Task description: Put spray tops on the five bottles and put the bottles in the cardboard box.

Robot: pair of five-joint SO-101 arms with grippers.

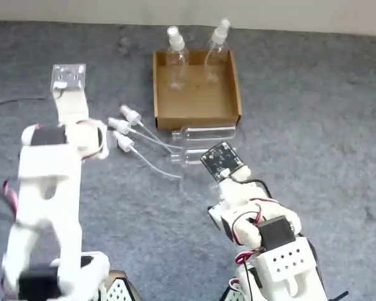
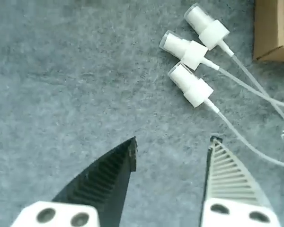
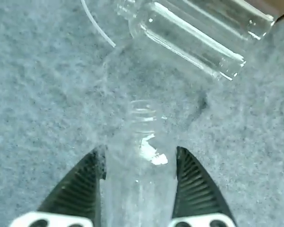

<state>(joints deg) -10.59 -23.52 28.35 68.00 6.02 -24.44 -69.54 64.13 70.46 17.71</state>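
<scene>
Two clear bottles (image 1: 177, 59) (image 1: 215, 55) with spray tops stand in the cardboard box (image 1: 197, 114). On the carpet beside the box lie three white spray tops (image 1: 124, 143) (image 2: 191, 85) with long tubes. Close by, two open bottles (image 1: 203, 133) (image 3: 184, 40) lie on their sides. My right gripper (image 3: 139, 152) is shut on a third open bottle (image 3: 141, 127), its threaded neck pointing toward the lying pair. In the high view the right gripper (image 1: 222, 160) sits just in front of the box. My left gripper (image 2: 174, 140) hangs open over bare carpet, short of the spray tops.
Grey carpet covers the whole table. A corner of the cardboard box (image 2: 273, 28) lies beyond the spray tops. The left arm (image 1: 50, 175) stands along the left side, the right arm's base (image 1: 276, 251) at the front right.
</scene>
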